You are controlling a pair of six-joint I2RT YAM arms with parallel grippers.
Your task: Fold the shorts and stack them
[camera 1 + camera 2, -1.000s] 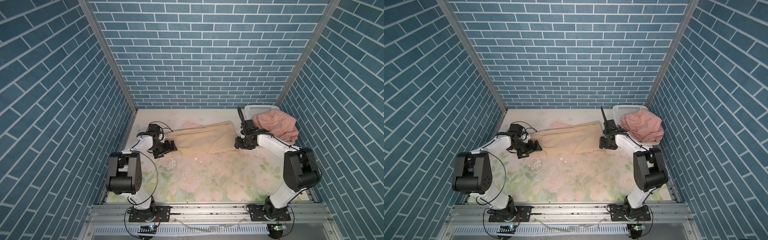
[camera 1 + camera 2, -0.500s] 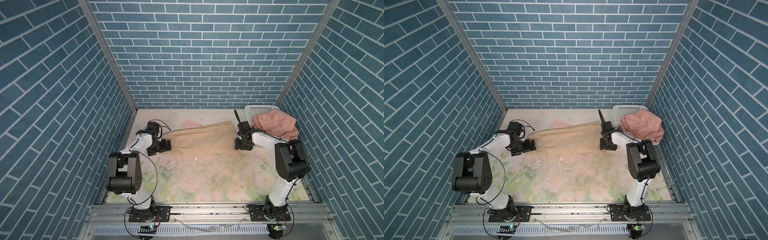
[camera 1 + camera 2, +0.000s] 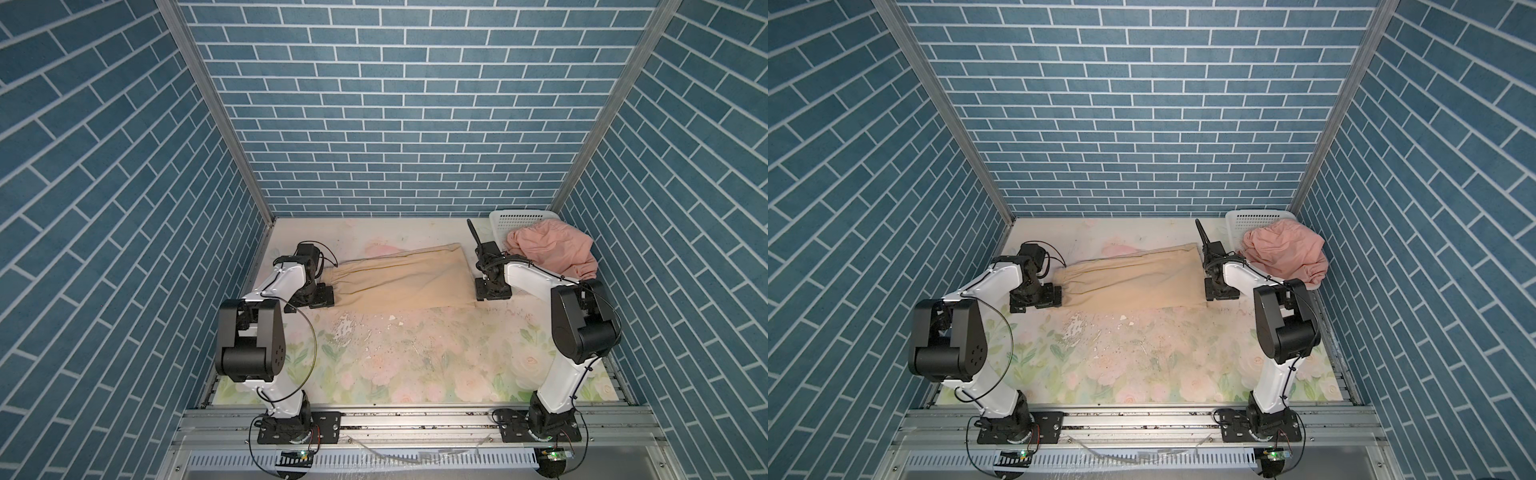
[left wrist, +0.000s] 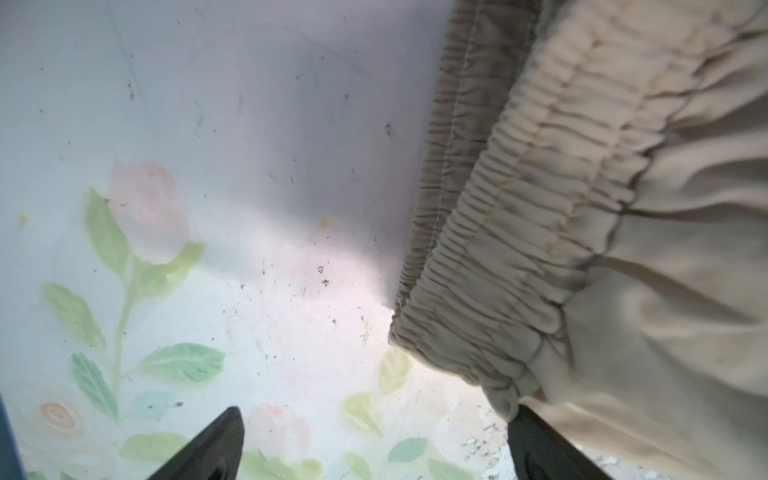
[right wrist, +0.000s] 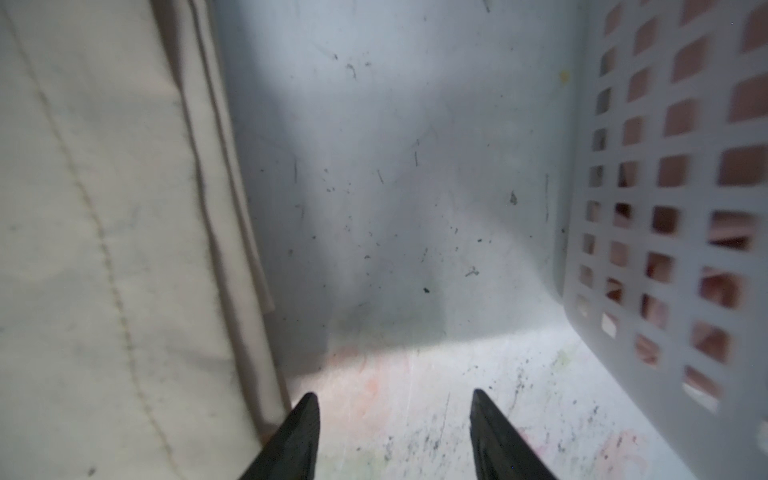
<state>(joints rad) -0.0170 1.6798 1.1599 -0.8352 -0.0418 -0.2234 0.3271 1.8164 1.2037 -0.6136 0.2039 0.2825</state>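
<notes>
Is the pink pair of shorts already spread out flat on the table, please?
No, in a top view the pink shorts lie bunched up in the white basket at the far right corner.

Surface: we see a table [image 3: 415,365] with a faded floral print, scuffed and speckled.
Far middle: we find the beige shorts [image 3: 399,282] lying flat, gathered waistband toward the left.
Far right corner: we see a white perforated basket [image 3: 515,218] standing there.
Middle: we note white flakes [image 3: 345,332] just beside the shorts' near edge.
</notes>
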